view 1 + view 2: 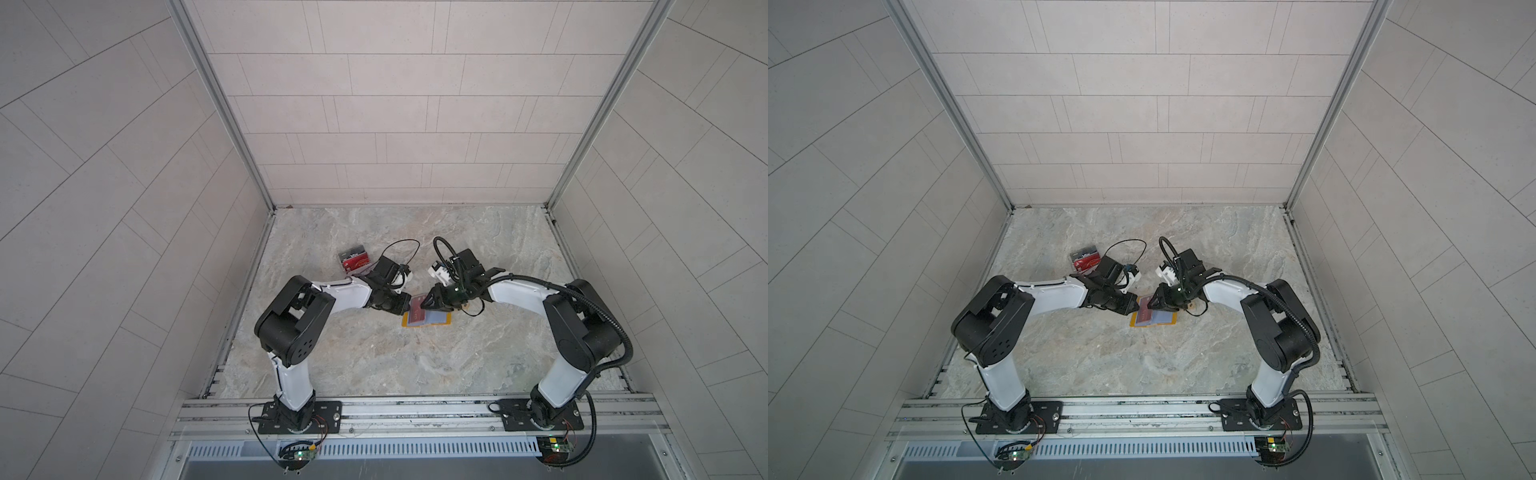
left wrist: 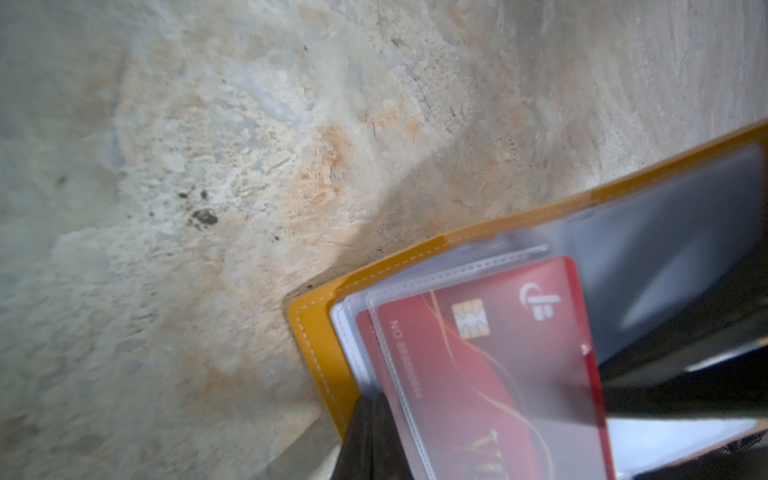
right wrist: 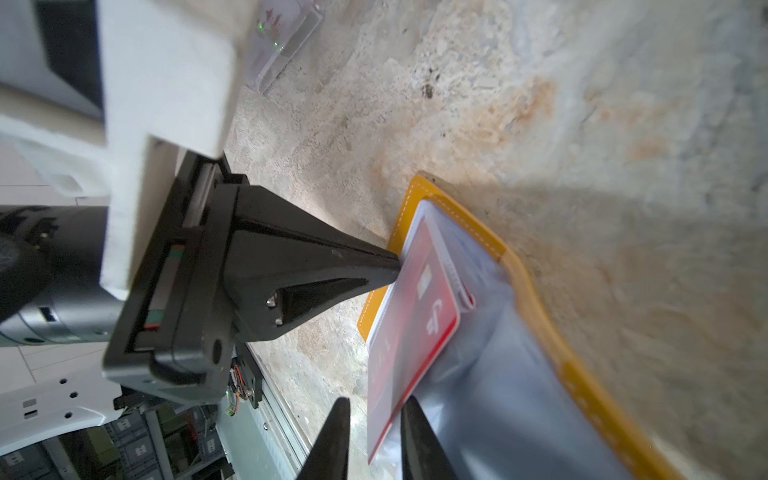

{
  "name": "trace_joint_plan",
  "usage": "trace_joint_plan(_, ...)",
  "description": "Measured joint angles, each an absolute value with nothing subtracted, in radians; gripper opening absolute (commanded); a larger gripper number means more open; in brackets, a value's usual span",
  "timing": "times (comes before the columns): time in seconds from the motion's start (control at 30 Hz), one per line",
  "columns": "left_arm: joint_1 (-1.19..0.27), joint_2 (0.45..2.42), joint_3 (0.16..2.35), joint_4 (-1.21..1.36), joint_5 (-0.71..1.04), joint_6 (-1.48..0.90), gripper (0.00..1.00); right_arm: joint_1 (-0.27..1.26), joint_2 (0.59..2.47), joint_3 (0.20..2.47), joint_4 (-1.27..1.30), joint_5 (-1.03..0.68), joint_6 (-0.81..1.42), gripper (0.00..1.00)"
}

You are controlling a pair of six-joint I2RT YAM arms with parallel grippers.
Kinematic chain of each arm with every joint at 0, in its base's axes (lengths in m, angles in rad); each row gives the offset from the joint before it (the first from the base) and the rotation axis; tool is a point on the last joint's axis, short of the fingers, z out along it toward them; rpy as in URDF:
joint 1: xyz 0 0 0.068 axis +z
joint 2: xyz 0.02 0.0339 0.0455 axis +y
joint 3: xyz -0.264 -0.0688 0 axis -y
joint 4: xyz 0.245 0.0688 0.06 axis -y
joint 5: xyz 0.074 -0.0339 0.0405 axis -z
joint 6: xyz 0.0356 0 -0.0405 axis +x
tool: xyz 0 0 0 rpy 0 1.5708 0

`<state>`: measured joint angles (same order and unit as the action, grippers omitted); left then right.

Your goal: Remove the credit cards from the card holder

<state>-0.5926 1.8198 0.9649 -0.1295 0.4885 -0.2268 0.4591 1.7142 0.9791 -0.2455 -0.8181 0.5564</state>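
The mustard-yellow card holder (image 1: pixel 428 325) (image 1: pixel 1154 325) lies open on the marble table between both arms. One of its clear sleeves stands lifted with a red credit card (image 2: pixel 498 365) (image 3: pixel 415 316) inside, and that card's far edge sticks out of the sleeve. A second red card (image 2: pixel 368 332) shows in a sleeve underneath. My left gripper (image 1: pixel 409 307) (image 2: pixel 374 440) (image 3: pixel 392 268) is shut on the sleeve's edge. My right gripper (image 1: pixel 424 305) (image 3: pixel 376 401) is open, its fingers on either side of the protruding card edge, with a gap on one side.
A clear acrylic box (image 1: pixel 353 259) (image 1: pixel 1086 259) holding a red and a black card stands behind the left arm, at the back left. Metal rails (image 1: pixel 415 409) run along the table's front edge. Tiled walls enclose the other three sides.
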Motion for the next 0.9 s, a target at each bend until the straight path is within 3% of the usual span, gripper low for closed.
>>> trace_joint_plan(0.9,-0.598,1.816,0.936,-0.078,0.506,-0.235,0.04,0.469,1.724,0.906,-0.231,-0.698,0.604,0.24)
